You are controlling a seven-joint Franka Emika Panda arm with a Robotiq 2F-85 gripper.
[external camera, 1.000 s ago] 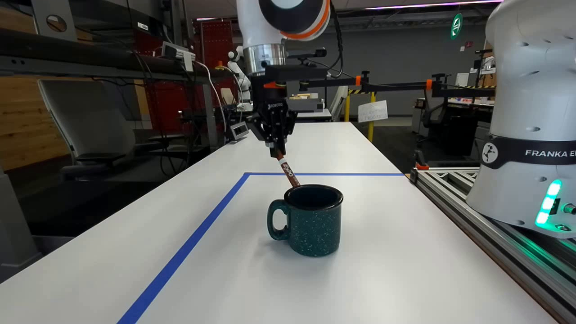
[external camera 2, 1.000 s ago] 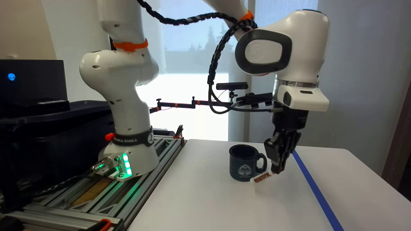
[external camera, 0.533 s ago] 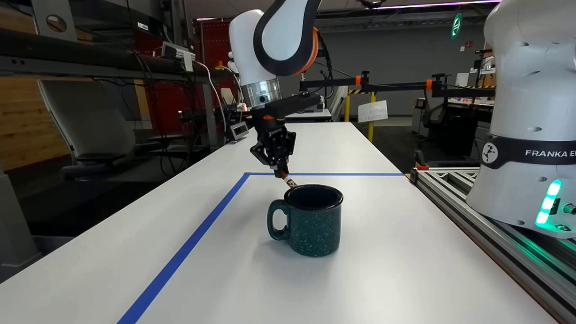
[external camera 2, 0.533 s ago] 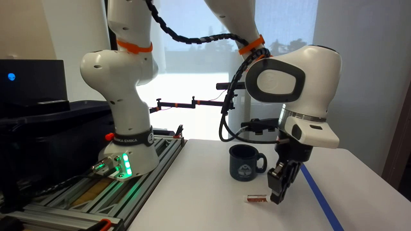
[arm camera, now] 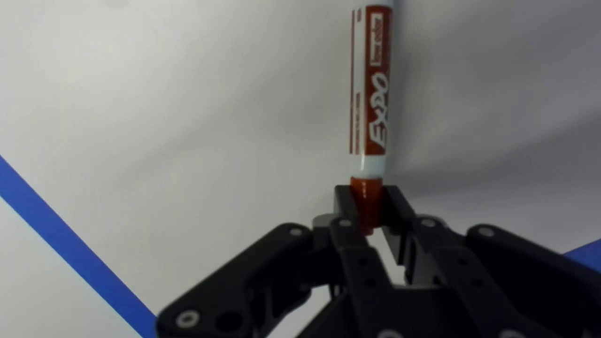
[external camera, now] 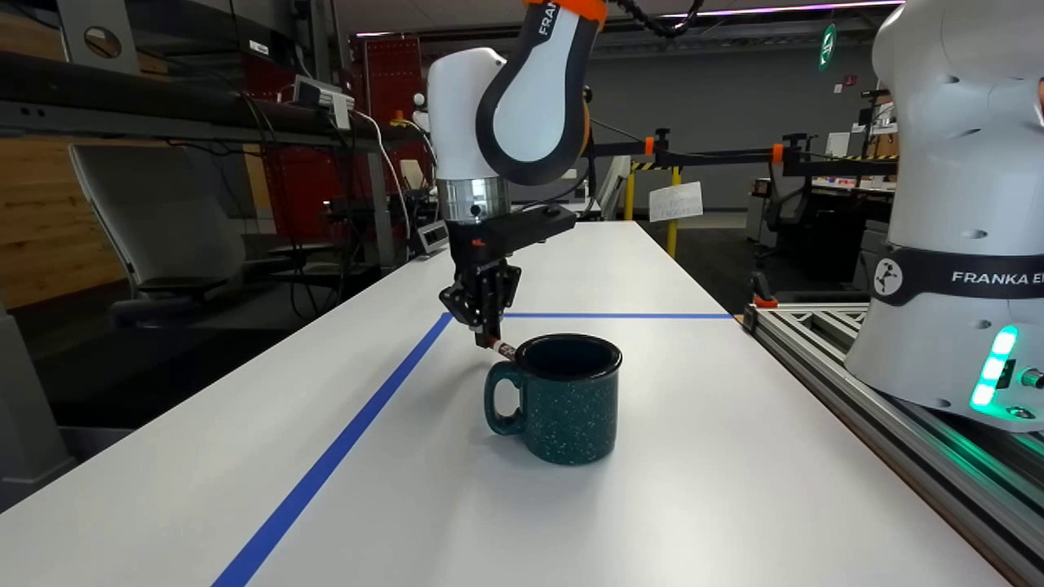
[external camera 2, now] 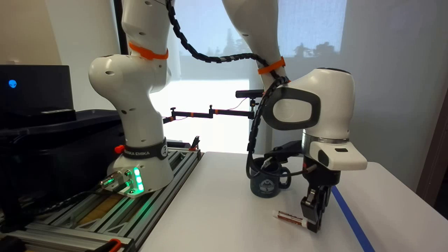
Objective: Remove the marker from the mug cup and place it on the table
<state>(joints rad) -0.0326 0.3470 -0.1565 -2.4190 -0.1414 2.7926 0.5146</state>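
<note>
My gripper [external camera 2: 311, 225] is shut on the red cap end of the marker [external camera 2: 289, 217], a white and brown-red Expo pen. In the wrist view the cap sits between both fingertips [arm camera: 367, 206] and the marker's body [arm camera: 375, 94] points up the picture. The marker is outside the mug cup, nearly level and low over the white table [external camera 2: 210, 224]; I cannot tell whether it touches. The dark teal mug cup [external camera: 571, 420] stands upright, and also shows in an exterior view [external camera 2: 266, 183] behind the marker. In an exterior view the mug hides the marker's far end [external camera: 503, 349].
A blue tape line [external camera: 351, 444] runs along the table and across it. The metal-railed bench [external camera 2: 133, 210] with the white robot base [external camera 2: 147, 171] borders the table. A cable [external camera 2: 257, 133] hangs from the arm, in front of the mug in an exterior view.
My gripper has come down toward the table with the marker held, on the mug's handle side. The marker has gone from slanted to nearly level. The mug has not moved.
</note>
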